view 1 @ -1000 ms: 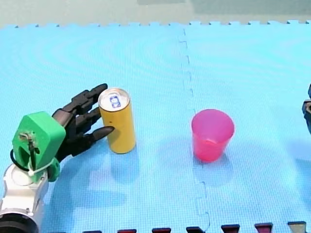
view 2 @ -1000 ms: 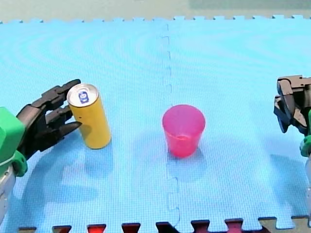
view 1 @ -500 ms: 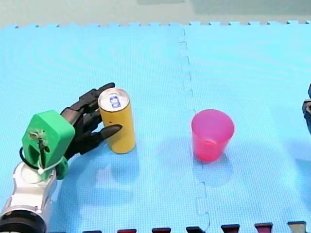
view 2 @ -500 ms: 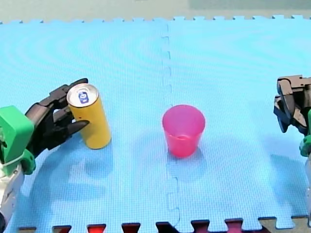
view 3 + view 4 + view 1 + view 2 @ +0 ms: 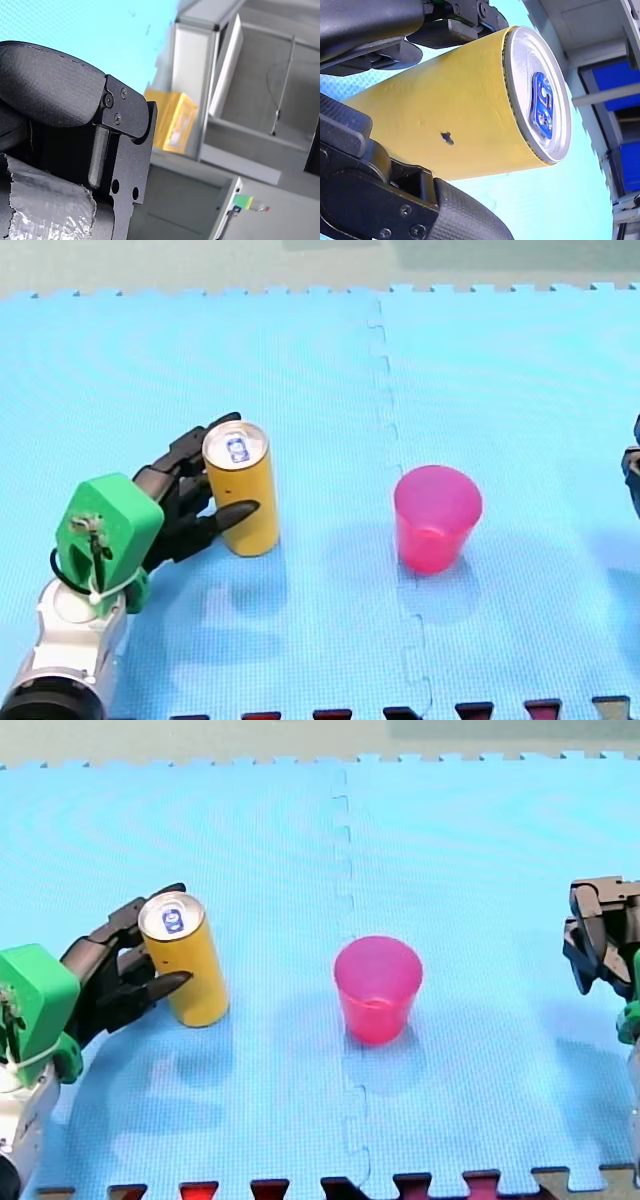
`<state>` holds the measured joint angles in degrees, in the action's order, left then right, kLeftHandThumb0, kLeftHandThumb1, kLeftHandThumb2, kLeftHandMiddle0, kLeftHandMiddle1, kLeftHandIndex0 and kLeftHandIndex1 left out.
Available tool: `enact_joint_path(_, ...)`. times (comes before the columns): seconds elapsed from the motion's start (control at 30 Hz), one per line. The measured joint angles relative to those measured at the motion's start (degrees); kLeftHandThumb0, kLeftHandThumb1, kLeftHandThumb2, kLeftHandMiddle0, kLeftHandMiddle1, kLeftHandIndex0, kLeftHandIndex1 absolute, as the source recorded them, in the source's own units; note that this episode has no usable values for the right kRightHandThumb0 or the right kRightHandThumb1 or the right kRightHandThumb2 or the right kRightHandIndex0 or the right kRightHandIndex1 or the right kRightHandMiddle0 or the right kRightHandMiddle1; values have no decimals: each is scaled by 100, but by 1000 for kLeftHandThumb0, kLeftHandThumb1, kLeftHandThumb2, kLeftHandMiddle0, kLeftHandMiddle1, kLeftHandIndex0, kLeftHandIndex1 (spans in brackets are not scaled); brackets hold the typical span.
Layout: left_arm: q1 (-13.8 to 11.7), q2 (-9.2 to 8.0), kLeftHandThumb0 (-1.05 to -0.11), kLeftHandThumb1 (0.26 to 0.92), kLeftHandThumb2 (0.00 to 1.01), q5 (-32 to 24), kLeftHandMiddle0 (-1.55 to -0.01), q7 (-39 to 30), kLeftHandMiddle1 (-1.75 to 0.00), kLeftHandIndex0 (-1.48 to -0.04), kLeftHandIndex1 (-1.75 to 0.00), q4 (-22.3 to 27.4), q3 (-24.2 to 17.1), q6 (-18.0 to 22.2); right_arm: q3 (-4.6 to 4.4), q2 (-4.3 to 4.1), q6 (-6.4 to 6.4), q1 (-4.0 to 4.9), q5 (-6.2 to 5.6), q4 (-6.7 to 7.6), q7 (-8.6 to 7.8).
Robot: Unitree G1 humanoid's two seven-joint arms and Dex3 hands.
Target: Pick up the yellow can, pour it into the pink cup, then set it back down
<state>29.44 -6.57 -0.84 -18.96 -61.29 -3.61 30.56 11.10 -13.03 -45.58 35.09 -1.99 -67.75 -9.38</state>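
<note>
The first head view is taken up by a blue foam mat (image 5: 330,370) of interlocking tiles, on which everything stands. At the far left, the left hand (image 5: 180,502), mounted behind a green wrist housing (image 5: 103,535), is closed around the yellow can (image 5: 243,495): the thumb is laid across the can's front, low on its side, and the other fingers (image 5: 200,432) are curved behind it near the rim. The can is seen upright on the mat, its silver top with a blue tab facing up. In the second wrist view the same can (image 5: 455,110) is shown pinched between black finger segments, one finger (image 5: 455,30) pressed against the side just below the rim and a thumb pad (image 5: 365,195) set against the opposite side. Further right, past the seam between tiles and well apart from the can, the pink cup (image 5: 437,518) is seen upright with its mouth open. At the far right edge, the right hand (image 5: 600,932) is held above the mat, curled on nothing.
</note>
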Motion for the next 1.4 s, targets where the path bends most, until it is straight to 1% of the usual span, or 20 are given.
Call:
enact_joint_path(0.33, -21, 45, -1048, 835, 0, 18, -352, 44, -2, -318, -3, 34, 15, 1, 20, 1, -42, -50, -23, -4, -87)
enact_joint_path(0.6, -96, 88, -1040, 840, 1, 304, -376, 640, -9, -328, -2, 137, 155, 118, 49, 2, -49, -61, -83, -17, -169)
enact_joint_path(0.83, -141, 96, -1031, 844, 2, 407, -377, 802, -6, -323, 0, 264, 239, 117, 75, 4, -51, -61, -136, -34, -245)
enact_joint_path(0.97, -150, 58, -1027, 847, 2, 399, -377, 804, -4, -322, 0, 254, 231, 118, 85, 4, -50, -61, -140, -44, -270)
enact_joint_path(1.1, -156, -17, -1017, 839, 0, 327, -367, 717, 0, -318, 0, 253, 187, 103, 94, 4, -50, -59, -141, -54, -274)
enact_joint_path(1.23, -156, -45, -1014, 837, 0, 244, -360, 631, 0, -313, 0, 248, 145, 49, 104, 3, -49, -56, -144, -61, -288)
enact_joint_path(1.4, -156, -110, -1014, 840, 1, 197, -350, 549, 0, -308, 0, 164, 102, 49, 119, -7, -44, -53, -164, -62, -315)
